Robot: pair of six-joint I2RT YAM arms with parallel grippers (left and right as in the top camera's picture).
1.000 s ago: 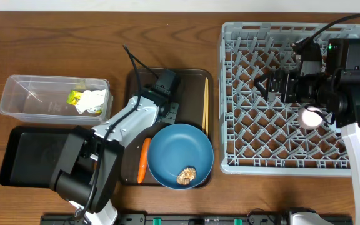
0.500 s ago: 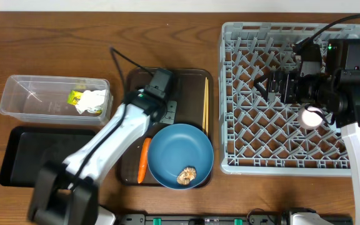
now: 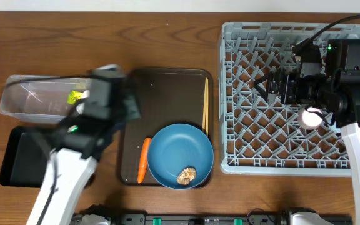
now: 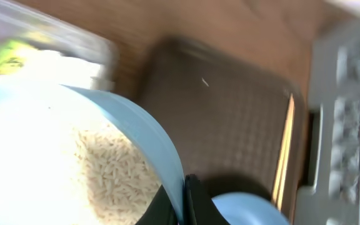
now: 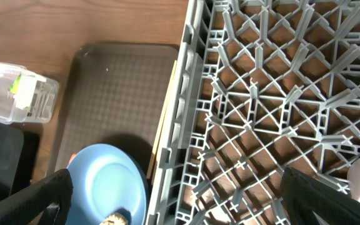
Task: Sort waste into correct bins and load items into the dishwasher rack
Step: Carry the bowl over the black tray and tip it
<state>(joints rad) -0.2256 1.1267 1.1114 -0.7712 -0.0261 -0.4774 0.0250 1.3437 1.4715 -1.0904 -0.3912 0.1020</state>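
My left gripper (image 4: 183,194) is shut on the rim of the pale bowl (image 4: 149,134), which holds white rice grains (image 4: 105,169). In the overhead view it is blurred (image 3: 111,100), at the right end of the clear tub (image 3: 30,97), where the yellow-green wrapper (image 3: 75,97) lies. The blue plate (image 3: 181,155) holds the brown lump (image 3: 186,175). The carrot (image 3: 144,159) and chopsticks (image 3: 205,103) lie on the brown tray (image 3: 167,81). My right gripper (image 3: 264,84) is open and empty over the grey rack (image 3: 255,144). A pink cup (image 3: 311,115) stands in the rack.
The shallow black tray (image 3: 17,153) lies in front of the clear tub, partly under my left arm. The brown serving tray sits between the tub and the rack. In the right wrist view, the chopsticks (image 5: 166,106) lie just beside the rack wall (image 5: 186,94).
My left arm has swung left from the brown tray to the clear tub, carrying the bowl of rice. The right arm has not moved.
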